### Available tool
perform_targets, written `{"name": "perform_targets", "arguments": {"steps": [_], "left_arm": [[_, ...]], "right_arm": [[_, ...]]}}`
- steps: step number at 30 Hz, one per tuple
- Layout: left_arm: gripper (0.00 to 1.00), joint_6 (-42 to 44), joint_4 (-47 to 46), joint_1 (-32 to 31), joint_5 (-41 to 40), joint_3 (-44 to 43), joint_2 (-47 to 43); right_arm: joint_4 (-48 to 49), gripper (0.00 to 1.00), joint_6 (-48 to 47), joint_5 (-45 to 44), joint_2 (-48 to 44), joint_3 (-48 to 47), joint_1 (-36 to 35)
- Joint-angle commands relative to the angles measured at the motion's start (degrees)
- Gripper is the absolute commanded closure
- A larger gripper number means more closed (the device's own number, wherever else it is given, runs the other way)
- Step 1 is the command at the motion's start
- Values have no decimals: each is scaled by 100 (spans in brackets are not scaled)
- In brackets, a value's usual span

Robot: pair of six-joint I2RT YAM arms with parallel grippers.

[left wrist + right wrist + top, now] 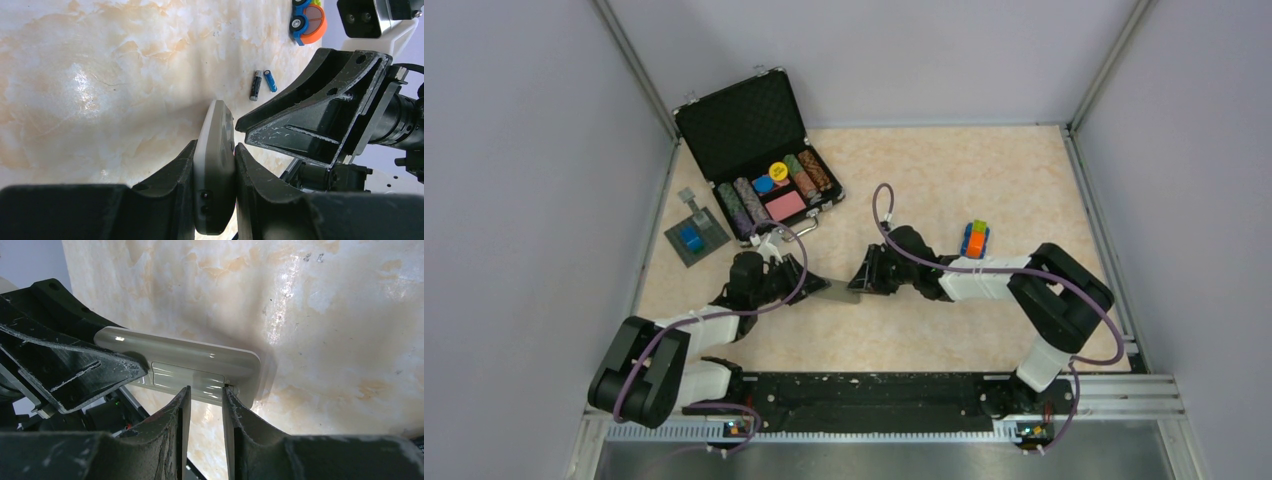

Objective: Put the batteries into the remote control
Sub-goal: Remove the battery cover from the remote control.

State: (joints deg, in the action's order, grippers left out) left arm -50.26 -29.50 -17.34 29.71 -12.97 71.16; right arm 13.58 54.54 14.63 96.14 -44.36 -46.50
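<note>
My left hand (pixel 215 146) is clenched on the remote control (pixel 215 172). It grips one end across the thin faces and holds the remote on edge above the bench (pixel 100 75). My right hand (pixel 206 388) sits on the opposite side. Its fingers (pixel 182 410) stand a narrow gap apart, tips against the greyish back just by the battery cover (pixel 182 374), with nothing pinched between them that I can see. The dark grey battery (pixel 256 85) and the blue battery (pixel 270 80) lie side by side on the bench beyond the remote, near the block toy (pixel 309 20), untouched.

I judge the remote to be light and rigid but made of smooth plastic, so it may twist in this one-end grip when the cover is pushed. A hold nearer the middle of its long edges would resist that better. The cover looks thin and should be slid, not pried. Each battery is small, hard and round, likely to roll, and best taken across the middle of its barrel.
</note>
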Motion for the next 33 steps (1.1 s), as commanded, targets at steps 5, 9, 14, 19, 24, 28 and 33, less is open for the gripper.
{"name": "perform_targets", "arguments": {"steps": [5,9,14,19,24,28,33], "left_arm": [[100,709,917,-6,-774,118,221],[100,706,904,-6,-779,122,226],[100,717,908,-6,-757,128,219],[100,728,889,-5,-737,127,233],[100,741,801,0,-586,107,347],[100,643,639,-5,-462,110,489],[100,524,400,-6,-272,153,730]], "right_arm": [[31,71,-74,5,164,-110,-43],[-101,71,-92,-56,198,-183,-43],[-142,71,-114,-34,317,-217,-46],[-372,70,-90,-81,445,-338,-50],[-450,70,-15,1,597,-405,-43],[-90,70,136,202,642,-248,-47],[718,70,325,598,763,12,-32]]}}
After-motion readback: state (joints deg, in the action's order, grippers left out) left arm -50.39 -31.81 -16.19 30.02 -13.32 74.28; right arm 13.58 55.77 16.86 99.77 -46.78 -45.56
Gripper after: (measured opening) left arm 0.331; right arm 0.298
